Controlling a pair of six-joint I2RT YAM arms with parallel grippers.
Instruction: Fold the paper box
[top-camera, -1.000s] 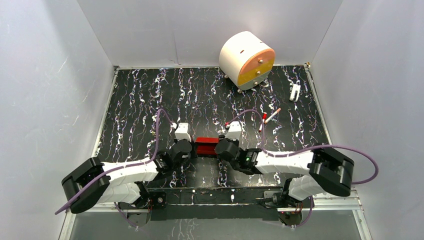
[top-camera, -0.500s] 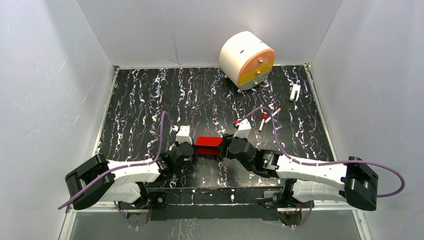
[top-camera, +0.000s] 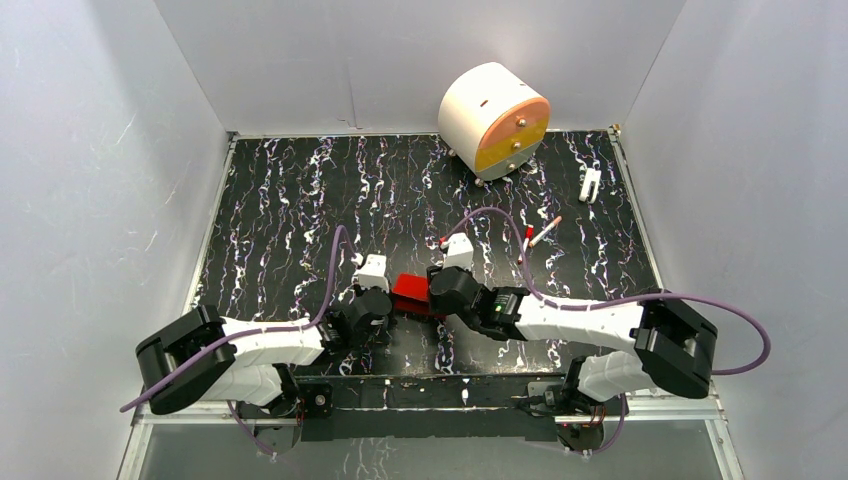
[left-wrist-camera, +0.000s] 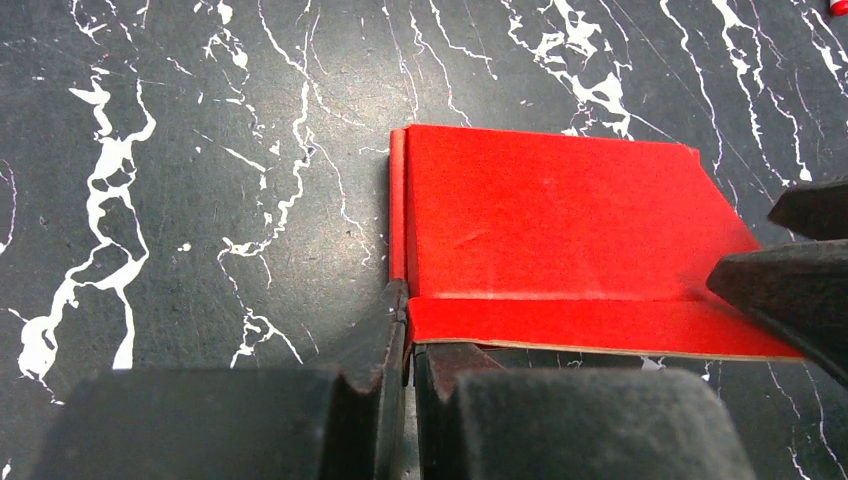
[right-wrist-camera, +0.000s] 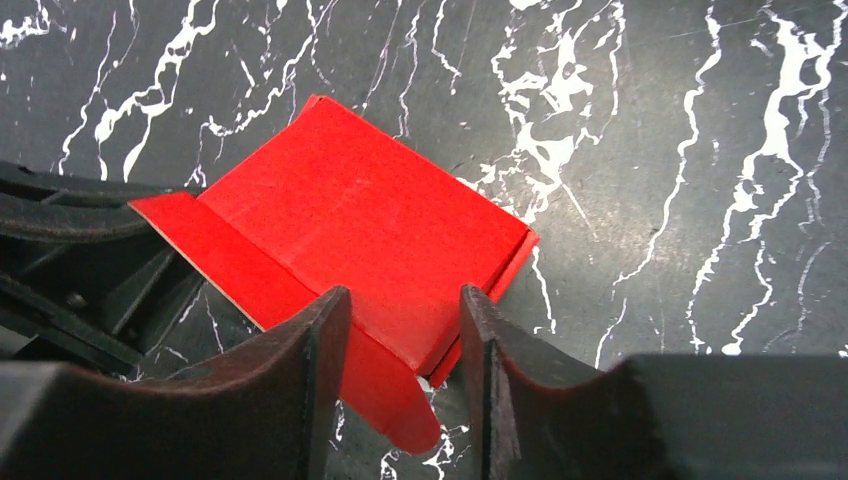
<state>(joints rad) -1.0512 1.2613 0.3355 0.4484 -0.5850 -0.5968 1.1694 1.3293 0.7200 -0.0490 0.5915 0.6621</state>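
**Risk of Corner Slip During the Flap Fold**

The left gripper (left-wrist-camera: 407, 322) is closed tight, and we read it as pinching the left corner of the paper box (left-wrist-camera: 560, 215). The box lies flat and partly folded on the table (top-camera: 300, 200), near its front edge and between the two arms. The right gripper (right-wrist-camera: 401, 325) stands half open, its fingers either side of the box's right corner, with a loose rounded flap (right-wrist-camera: 395, 405) between them.

Hazards from this state:
- The left pinch holds only a thin edge. We expect the card to slide out or tear if the right arm pushes sideways.
- If the right fingers close off the crease, we risk crushing the flap rather than folding it.
- A downward push may skate the box across the smooth table.

Changes over the last second:
- The right arm, swung out wide half a second ago, is drawn back in, and its gripper now covers the box's right end.
- The left wrist sits slightly nearer the front.
- The box looks skewed rather than square.
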